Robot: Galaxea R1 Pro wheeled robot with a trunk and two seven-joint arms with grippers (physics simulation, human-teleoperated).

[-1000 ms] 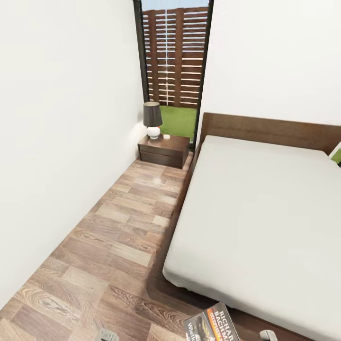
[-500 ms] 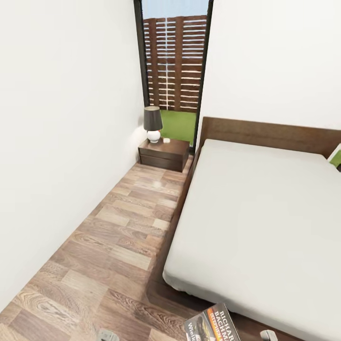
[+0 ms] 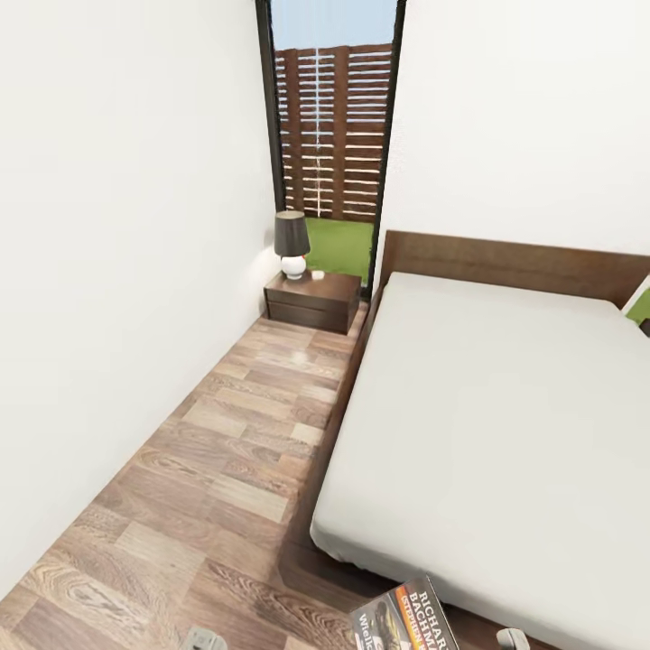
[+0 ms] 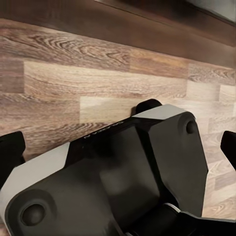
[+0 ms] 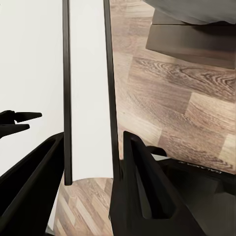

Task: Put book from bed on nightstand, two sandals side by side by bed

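Right gripper (image 5: 93, 162) jaws clamped on the book (image 5: 87, 93), seen edge-on in the right wrist view; its cover (image 3: 403, 618) shows at the head view's bottom edge, off the mattress (image 3: 506, 424). Left gripper: tips at the left wrist view's edges, jaws apart, over plank floor (image 4: 73, 78). Nightstand (image 3: 312, 300) with lamp (image 3: 292, 242) stands at the far wall, just beside the bed's headboard (image 3: 515, 260).

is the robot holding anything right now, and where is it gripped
Yes: the right gripper holds the book, its two fingers closed across the thin edge. The left gripper is open and holds nothing.
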